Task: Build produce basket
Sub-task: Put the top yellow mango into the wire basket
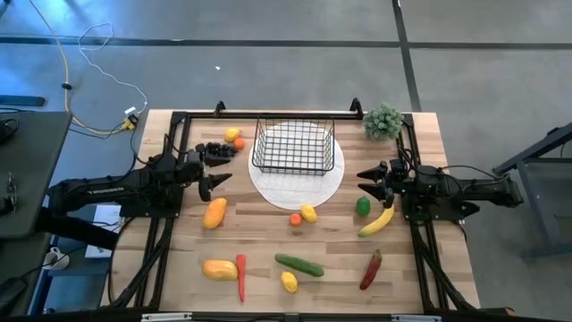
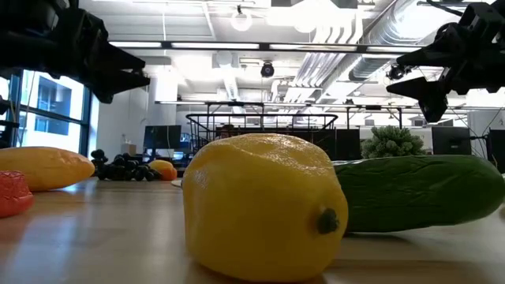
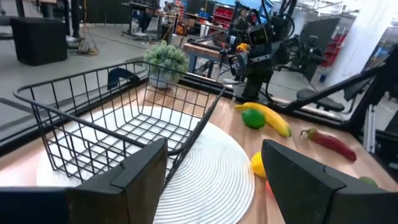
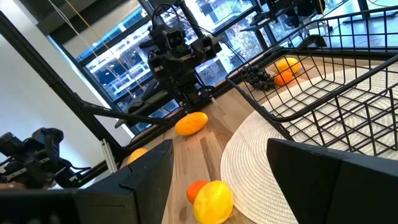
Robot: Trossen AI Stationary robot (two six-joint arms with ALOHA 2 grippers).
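Observation:
The black wire-mesh basket (image 1: 294,147) stands empty on a round white disc (image 1: 296,183) at the table's far middle; it also shows in the left wrist view (image 3: 124,121). Toy produce lies around it: dark grapes (image 1: 217,149), an orange mango (image 1: 214,213), a lemon (image 1: 308,213), a green pepper (image 1: 363,206), a banana (image 1: 376,222), a cucumber (image 1: 299,265), a red chilli (image 1: 370,269). My left gripper (image 1: 217,172) is open and empty, left of the basket above the table. My right gripper (image 1: 368,181) is open and empty, right of the disc.
A bushy green plant clump (image 1: 382,121) stands at the far right corner. More produce lies near the front edge: a yellow-orange fruit (image 1: 219,268), a red chilli (image 1: 240,277), a lemon (image 1: 289,282). A small orange fruit (image 1: 295,219) lies beside the middle lemon. Black frame rails run along both table sides.

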